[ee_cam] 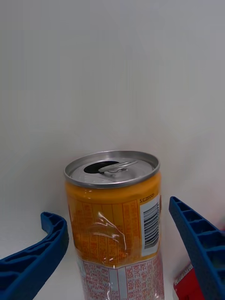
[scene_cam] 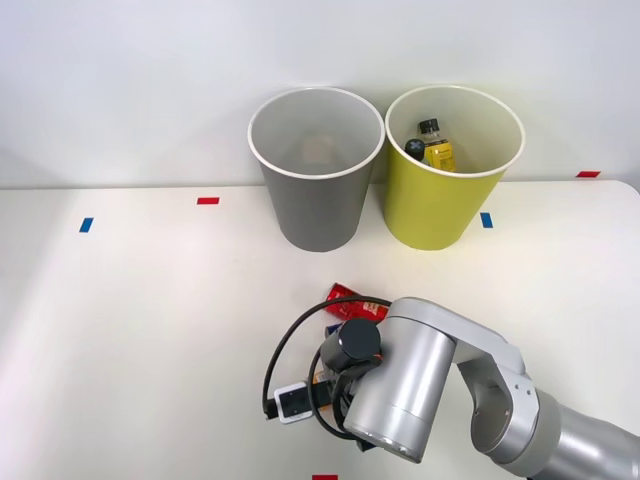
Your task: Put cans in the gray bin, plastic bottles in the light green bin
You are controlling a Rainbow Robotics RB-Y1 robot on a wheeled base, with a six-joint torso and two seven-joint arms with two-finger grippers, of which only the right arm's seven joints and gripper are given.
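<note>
Red item (ee_cam: 185, 286) lies just beside the hand-straddled pink can (ee_cam: 117, 225).

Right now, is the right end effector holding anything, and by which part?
Nothing is held. The right end effector is open, its blue fingers on either side of the orange-banded can, apart from its body.

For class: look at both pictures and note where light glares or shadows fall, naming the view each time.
Front view: the left part of the table lies in soft shadow, brighter toward the right; the gray bin's inside is dim. Right wrist view: a white glare streak crosses the can's orange band, its silver top shines, and the open fingers stay dark blue without glare.
</note>
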